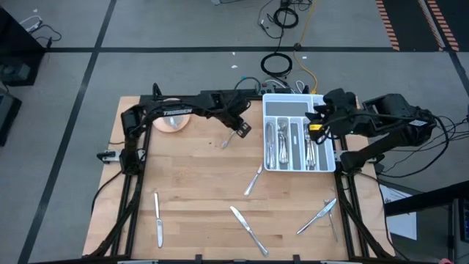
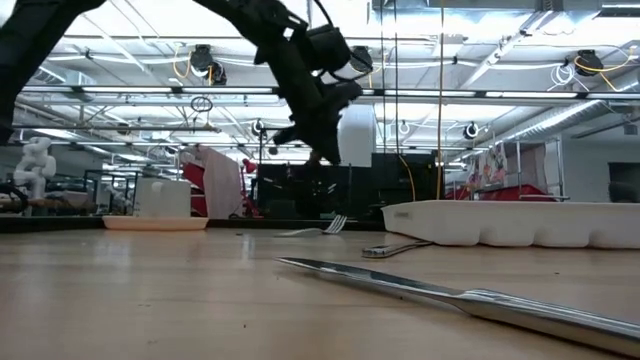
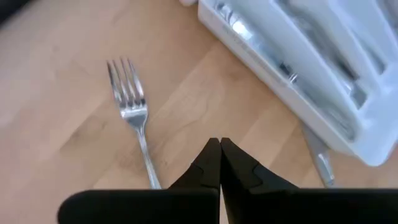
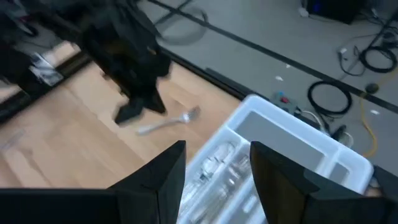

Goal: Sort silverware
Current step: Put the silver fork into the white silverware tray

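A silver fork (image 3: 132, 104) lies flat on the wooden table just left of the white compartmented tray (image 1: 272, 163); it also shows in the high view as fork (image 1: 229, 138). My left gripper (image 3: 219, 149) hangs shut above the fork's handle, clear of the table, with nothing between its fingers; the low view shows this gripper (image 2: 322, 135) raised. My right gripper (image 4: 216, 167) stands open above the tray's far right part (image 1: 316, 123), holding nothing. The tray holds several pieces of silverware (image 1: 282, 143).
Loose silverware lies on the table: a knife (image 1: 157, 218) near left, a knife (image 1: 248, 229) near the middle, a piece (image 1: 253, 180) beside the tray's near left corner, two pieces (image 1: 321, 215) near right. A pink bowl (image 1: 170, 122) sits far left.
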Robot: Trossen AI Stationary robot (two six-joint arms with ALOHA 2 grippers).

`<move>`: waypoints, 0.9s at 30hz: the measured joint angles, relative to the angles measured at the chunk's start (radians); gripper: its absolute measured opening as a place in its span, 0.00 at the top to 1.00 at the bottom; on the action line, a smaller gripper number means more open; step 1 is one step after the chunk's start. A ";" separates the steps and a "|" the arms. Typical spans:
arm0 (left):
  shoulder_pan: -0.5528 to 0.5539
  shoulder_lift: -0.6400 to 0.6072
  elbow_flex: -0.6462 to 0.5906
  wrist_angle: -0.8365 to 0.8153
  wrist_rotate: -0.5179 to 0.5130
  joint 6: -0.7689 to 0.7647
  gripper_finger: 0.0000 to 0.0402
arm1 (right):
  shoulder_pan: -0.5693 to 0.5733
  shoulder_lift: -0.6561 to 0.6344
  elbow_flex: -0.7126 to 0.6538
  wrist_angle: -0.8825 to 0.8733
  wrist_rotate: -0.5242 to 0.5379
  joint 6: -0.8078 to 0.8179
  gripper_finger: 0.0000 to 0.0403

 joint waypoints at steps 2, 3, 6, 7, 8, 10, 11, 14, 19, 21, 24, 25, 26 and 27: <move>-0.001 -0.004 0.019 -0.006 -0.016 0.003 1.00 | 0.000 -0.013 -0.021 -0.027 0.001 0.001 0.57; -0.001 -0.004 0.026 0.001 -0.037 0.004 1.00 | -0.001 -0.022 -0.035 -0.029 0.001 0.001 0.57; 0.009 -0.004 0.028 -0.017 -0.073 0.000 0.99 | -0.001 -0.041 -0.099 -0.029 -0.003 -0.002 0.57; 0.015 -0.003 0.028 -0.027 -0.072 -0.001 0.98 | -0.001 -0.046 -0.121 -0.029 -0.007 0.004 0.57; 0.018 0.005 0.029 -0.034 -0.072 0.000 0.97 | -0.001 -0.050 -0.144 -0.030 -0.010 0.011 0.57; 0.023 0.021 0.029 -0.072 -0.073 0.012 0.93 | -0.001 -0.054 -0.189 -0.028 -0.016 0.022 0.57; 0.023 0.031 0.027 -0.102 -0.076 0.028 0.90 | -0.001 -0.054 -0.211 -0.027 -0.019 0.030 0.57; 0.017 0.051 0.027 -0.113 -0.081 0.026 0.82 | -0.001 -0.054 -0.276 -0.020 -0.039 0.051 0.57; 0.008 0.100 0.028 -0.095 -0.085 0.024 0.70 | -0.001 -0.054 -0.350 0.029 -0.071 0.053 0.57; 0.006 0.121 0.028 -0.094 -0.088 0.010 0.67 | -0.001 -0.054 -0.362 0.039 -0.083 0.053 0.57; 0.005 0.160 0.028 -0.102 -0.088 0.000 0.64 | -0.001 -0.054 -0.364 0.047 -0.089 0.052 0.57; 0.005 0.174 0.028 -0.104 -0.088 0.000 0.64 | -0.001 -0.054 -0.364 0.052 -0.089 0.049 0.57; 0.005 0.185 0.028 -0.104 -0.088 0.000 0.64 | -0.001 -0.055 -0.364 0.052 -0.089 0.046 0.57; 0.005 0.199 0.027 -0.102 -0.091 0.000 0.64 | -0.001 -0.056 -0.364 0.052 -0.089 0.045 0.57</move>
